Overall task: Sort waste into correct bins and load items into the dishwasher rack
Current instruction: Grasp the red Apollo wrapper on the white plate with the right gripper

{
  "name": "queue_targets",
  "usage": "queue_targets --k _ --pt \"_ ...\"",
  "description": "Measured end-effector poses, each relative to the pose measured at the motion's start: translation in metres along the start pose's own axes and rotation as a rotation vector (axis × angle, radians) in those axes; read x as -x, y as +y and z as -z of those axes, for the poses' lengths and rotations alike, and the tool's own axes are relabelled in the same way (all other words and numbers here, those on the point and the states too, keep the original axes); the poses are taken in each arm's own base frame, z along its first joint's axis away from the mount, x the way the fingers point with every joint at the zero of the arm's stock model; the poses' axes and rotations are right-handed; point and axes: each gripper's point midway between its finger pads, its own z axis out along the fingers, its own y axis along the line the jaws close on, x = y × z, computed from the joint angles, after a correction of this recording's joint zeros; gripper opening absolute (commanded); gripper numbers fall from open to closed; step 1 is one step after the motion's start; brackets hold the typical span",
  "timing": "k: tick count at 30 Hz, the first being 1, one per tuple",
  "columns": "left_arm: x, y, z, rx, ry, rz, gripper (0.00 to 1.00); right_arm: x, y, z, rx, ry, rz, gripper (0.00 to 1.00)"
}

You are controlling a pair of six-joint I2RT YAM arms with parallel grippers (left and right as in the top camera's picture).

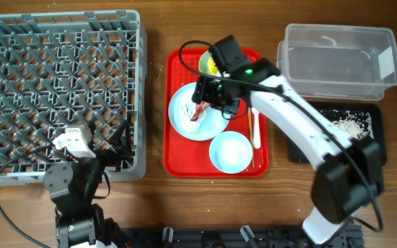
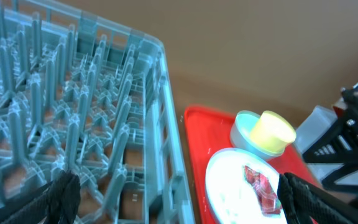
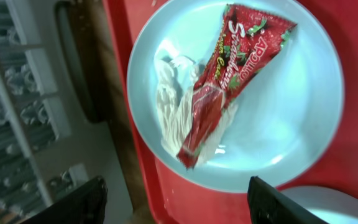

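The right gripper [image 3: 176,186] hangs over the red tray [image 3: 353,25] with its jaws spread wide and nothing between them gripped. Just ahead of the gap lies the crumpled red wrapper [image 3: 229,74], its lower tip pointing back toward the space between the two fingers and its printed end stretching away from them. Under the wrapper and slightly toward the left finger sits the crumpled white napkin [image 3: 173,112]. Both rest on the large round white plate [image 3: 291,118], which fills most of the area in front of the jaws. Beside the right finger, the rim of the small white bowl [image 3: 328,205] shows at the edge.

The left gripper [image 2: 179,186] is also fully open and empty. The dishwasher rack [image 2: 73,112] lies ahead of its left finger, with the rack wall running through the gap. Ahead of its right finger, the yellow cup [image 2: 272,132] lies in the pale green bowl [image 2: 244,127] on the tray.

From overhead, the white fork [image 1: 256,131] lies on the tray past the right gripper's far side. The clear tub [image 1: 340,58] and the black tray [image 1: 376,120], holding rice scraps [image 1: 350,124], sit well apart from both sets of jaws
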Motion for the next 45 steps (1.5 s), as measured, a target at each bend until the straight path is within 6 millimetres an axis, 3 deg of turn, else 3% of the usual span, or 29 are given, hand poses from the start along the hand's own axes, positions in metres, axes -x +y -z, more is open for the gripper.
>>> queue_targets --k 3,6,10,18,22,34,36,38,45 --pt "-0.031 0.009 0.002 0.040 0.119 0.067 1.00 0.001 -0.005 -0.027 -0.022 0.023 -0.047 0.63" --pt "-0.057 0.014 0.007 0.071 0.223 0.118 1.00 -0.001 -0.015 -0.048 -0.051 0.059 -0.105 0.63" --pt "-0.087 0.022 0.018 0.130 0.346 0.177 1.00 -0.001 -0.020 -0.057 -0.070 0.062 -0.142 0.61" --pt "-0.094 0.021 0.024 0.141 0.394 0.191 1.00 0.003 -0.019 -0.057 -0.068 0.045 -0.159 0.53" --pt "-0.094 0.021 0.024 0.141 0.394 0.191 1.00 0.003 -0.019 -0.057 -0.070 0.041 -0.166 0.42" --pt "-0.094 0.021 0.024 0.141 0.395 0.191 1.00 -0.004 -0.027 -0.064 -0.101 0.070 -0.174 0.42" --pt "-0.094 0.021 0.024 0.141 0.395 0.191 1.00 -0.005 -0.029 -0.068 -0.108 0.076 -0.176 0.33" --pt "-0.094 0.021 0.024 0.141 0.395 0.191 1.00 -0.007 -0.032 -0.072 -0.119 0.086 -0.178 0.04" --pt "-0.094 0.021 0.024 0.142 0.395 0.191 1.00 -0.010 -0.035 -0.073 -0.132 0.098 -0.178 0.04"
